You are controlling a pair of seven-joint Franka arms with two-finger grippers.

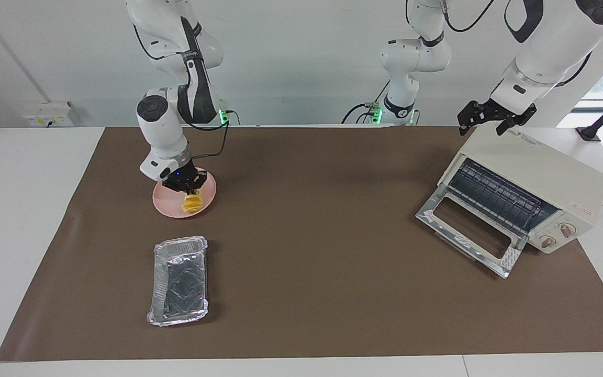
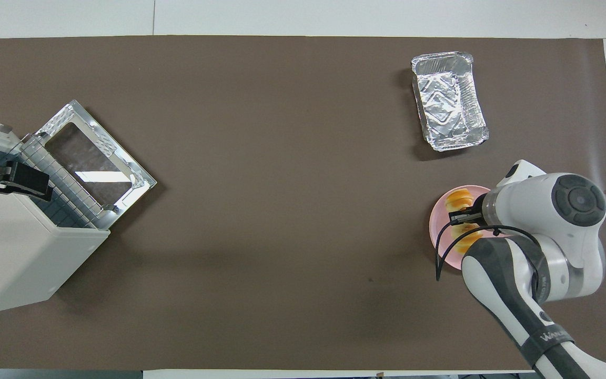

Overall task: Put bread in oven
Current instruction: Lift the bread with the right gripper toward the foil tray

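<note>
Facing view: a white desk (image 1: 24, 209) carries a brown mat (image 1: 312, 235). At about ten o'clock on the mat sits a round pink plate (image 1: 168, 207). The right gripper (image 1: 187, 187) is down at the plate, its jaws clenched on the middle of the yellow-orange bread (image 1: 192, 203). The loaf still lies on the plate, inside its rim. At about seven o'clock, farther from the robots than the plate, lies a silver foil tray (image 1: 178, 280), apart from everything else. At about three o'clock stands the cream-white toaster oven (image 1: 537, 178), its glass door (image 1: 469, 230) folded down flat and the wire rack showing inside. The left gripper (image 1: 495, 119) waits over the oven's top corner, jaws released and holding nothing.

Overhead view: the plate (image 2: 440, 231) lies at about four o'clock on the mat (image 2: 282, 210), partly under the right arm. The right gripper (image 2: 461, 217) is over the plate, and the bread (image 2: 460, 199) shows as orange segments on both sides of the jaws. The foil tray (image 2: 447, 100) lies at about two o'clock. The oven (image 2: 13, 258) stands at about nine o'clock with its door (image 2: 95, 152) open toward the mat's middle. The left gripper (image 2: 19, 181) is over the oven's open mouth.
</note>
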